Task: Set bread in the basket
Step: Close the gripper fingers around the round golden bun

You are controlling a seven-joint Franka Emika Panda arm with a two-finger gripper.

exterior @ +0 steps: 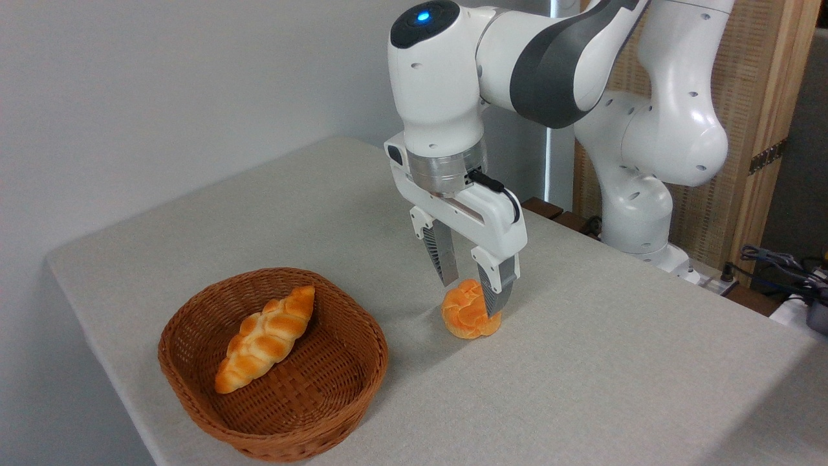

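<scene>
The bread (464, 315), a small round knotted bun with an orange glossy crust, rests on the grey tablecloth right of the basket. My gripper (470, 298) points down over it, open, with one finger (444, 257) just behind the bun's top left and the other finger (497, 291) in front of its right side. The fingers straddle the bun's upper part, and I cannot see them pressing it. The basket (362, 330), round, woven and reddish-brown, sits at the table's front left, about a bun's width from the bread.
A long braided golden loaf (266, 338) lies inside the basket. The arm's white base (640, 220) stands at the table's back right. Cables (776, 262) lie at the far right. The table's front left edge runs close to the basket.
</scene>
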